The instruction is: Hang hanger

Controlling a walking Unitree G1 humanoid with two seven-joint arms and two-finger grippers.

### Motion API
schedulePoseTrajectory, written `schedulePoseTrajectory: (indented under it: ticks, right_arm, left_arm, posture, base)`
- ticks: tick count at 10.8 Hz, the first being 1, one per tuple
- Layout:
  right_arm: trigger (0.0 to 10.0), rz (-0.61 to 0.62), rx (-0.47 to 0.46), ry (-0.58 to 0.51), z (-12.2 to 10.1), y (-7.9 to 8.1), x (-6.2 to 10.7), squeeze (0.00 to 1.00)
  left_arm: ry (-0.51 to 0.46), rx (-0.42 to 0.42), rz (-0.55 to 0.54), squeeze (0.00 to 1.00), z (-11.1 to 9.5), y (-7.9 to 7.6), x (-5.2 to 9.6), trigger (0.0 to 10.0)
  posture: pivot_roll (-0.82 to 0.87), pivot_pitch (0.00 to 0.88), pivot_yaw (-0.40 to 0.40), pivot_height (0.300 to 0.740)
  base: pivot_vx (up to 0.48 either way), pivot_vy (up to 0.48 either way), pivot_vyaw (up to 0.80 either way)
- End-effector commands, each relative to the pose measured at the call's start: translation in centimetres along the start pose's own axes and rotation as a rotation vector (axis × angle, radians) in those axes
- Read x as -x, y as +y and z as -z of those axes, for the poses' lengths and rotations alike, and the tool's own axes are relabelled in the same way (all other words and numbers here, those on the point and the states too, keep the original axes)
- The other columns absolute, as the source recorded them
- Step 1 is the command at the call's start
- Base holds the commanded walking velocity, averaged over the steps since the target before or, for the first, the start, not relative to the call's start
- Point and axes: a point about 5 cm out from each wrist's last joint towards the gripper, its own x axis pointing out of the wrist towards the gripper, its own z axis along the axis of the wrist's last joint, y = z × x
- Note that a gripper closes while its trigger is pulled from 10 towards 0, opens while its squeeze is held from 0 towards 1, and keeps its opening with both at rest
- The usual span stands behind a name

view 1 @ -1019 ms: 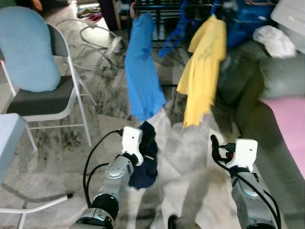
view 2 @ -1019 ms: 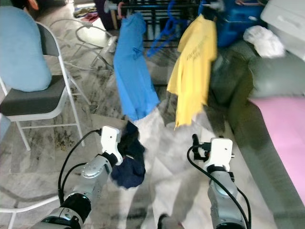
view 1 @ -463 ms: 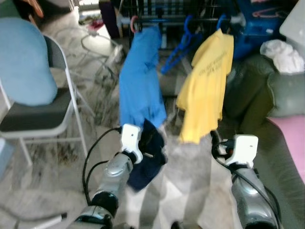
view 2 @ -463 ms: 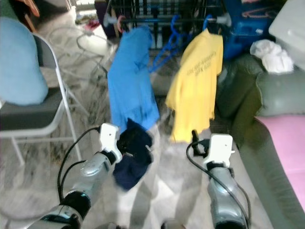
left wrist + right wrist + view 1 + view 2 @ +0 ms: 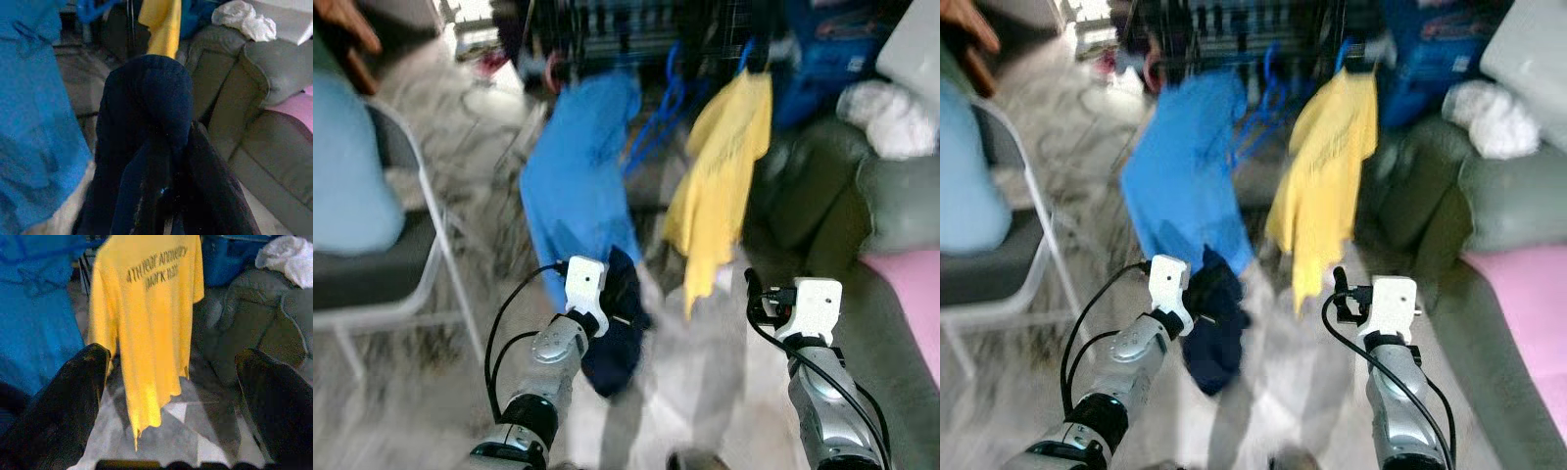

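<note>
A dark navy garment, bunched and drooping in limp folds, hangs pinched in the left claw just below the blue shirt on the rack, while the right claw is spread wide, empty, facing the yellow T-shirt.

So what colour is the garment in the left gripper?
Dark navy garment, clearest in the left wrist view.

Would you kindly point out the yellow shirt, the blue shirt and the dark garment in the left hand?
yellow shirt [image 5: 146,333]: right wrist view, middle of its front.
blue shirt [image 5: 573,191]: left eye view, middle of the hanging cloth.
dark garment [image 5: 146,112]: left wrist view, its upper bulge.
</note>
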Motion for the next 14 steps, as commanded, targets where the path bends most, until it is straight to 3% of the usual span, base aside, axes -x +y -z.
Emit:
schedulePoseTrajectory:
  ticks: [1,9,14]
  right_arm:
    - [10.0,-0.020,-0.006,0.007,0.1,1.0,0.1,0.00]
    - [10.0,-0.050,0.004,0.015,0.5,1.7,0.5,0.00]
    - [10.0,-0.021,-0.014,0.015,0.6,1.7,0.3,0.00]
  left_arm:
    - [-0.009,-0.013,-0.015,0.00,-0.2,0.8,0.4,10.0]
    - [0.016,-0.031,-0.035,0.00,0.2,1.3,0.8,10.0]
    - [0.022,-0.050,-0.058,0.00,0.4,1.4,0.9,10.0]
  posture:
    - [-0.20,0.135,0.053,0.740]
    - [-0.19,0.132,0.055,0.740]
    - [-0.18,0.091,0.063,0.740]
  base:
    - [0.405,0.259,0.00]
    - [0.256,0.352,0.00]
    - [0.000,0.000,0.57]
